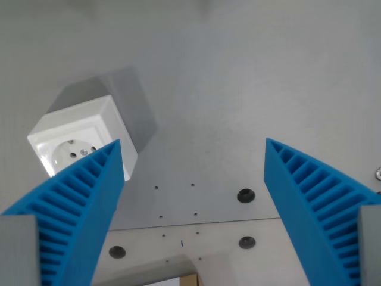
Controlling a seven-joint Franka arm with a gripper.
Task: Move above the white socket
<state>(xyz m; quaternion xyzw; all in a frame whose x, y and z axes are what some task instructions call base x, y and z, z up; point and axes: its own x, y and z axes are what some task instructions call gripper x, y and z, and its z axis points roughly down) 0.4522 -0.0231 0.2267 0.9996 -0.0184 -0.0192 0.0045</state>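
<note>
the glossy white plastic box-shaped socket [80, 140] is being seen at the wrist view's left, partly hidden behind one ribbed blue finger [77, 205], its round face turned up and toward the camera. the two-fingered gripper [193, 149] is being held spread and empty, seemingly because only hovering is needed; the socket is lying off-centre, with no clear long axis being shown.

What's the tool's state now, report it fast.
Tool: open, holding nothing; the white socket sits partly behind the finger on the wrist view's left.

The single wrist view looks steeply down past the end effector [193, 149] onto the grey surface [238, 89], from fairly close above.
</note>
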